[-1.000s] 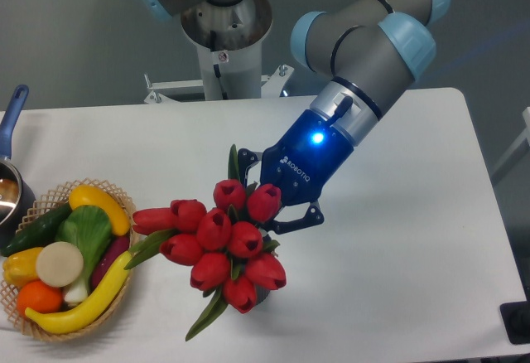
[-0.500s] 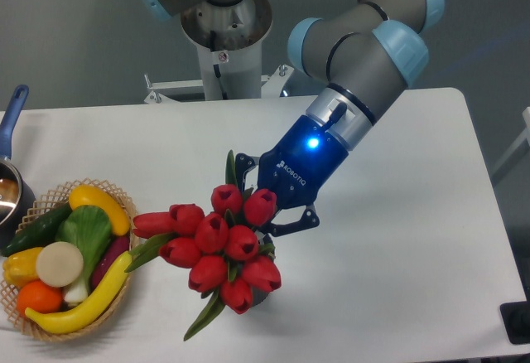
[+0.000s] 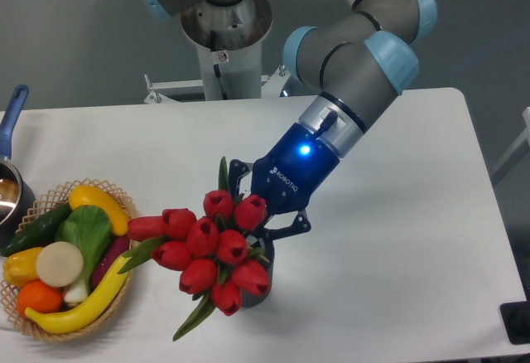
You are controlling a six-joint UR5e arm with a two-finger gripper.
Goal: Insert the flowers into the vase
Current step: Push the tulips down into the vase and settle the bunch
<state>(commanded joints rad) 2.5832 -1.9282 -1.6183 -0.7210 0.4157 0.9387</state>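
Note:
The flowers [image 3: 207, 247], a bunch of red tulips with green leaves, hang tilted toward the camera at the centre front of the table. My gripper [image 3: 258, 207] is shut on their stems just behind the buds. The vase [image 3: 260, 295] is almost wholly hidden under the bunch; only a dark sliver shows at the bunch's lower right. The stems' lower ends are hidden, so I cannot tell if they are inside the vase.
A wicker basket [image 3: 50, 330] of fruit and vegetables stands at the front left. A blue-handled pot [image 3: 12, 172] sits at the left edge. The arm's base column [image 3: 224, 40] rises behind the table.
The gripper and bunch have shifted a little left and down toward the front of the table over the last second. The grip is unchanged.

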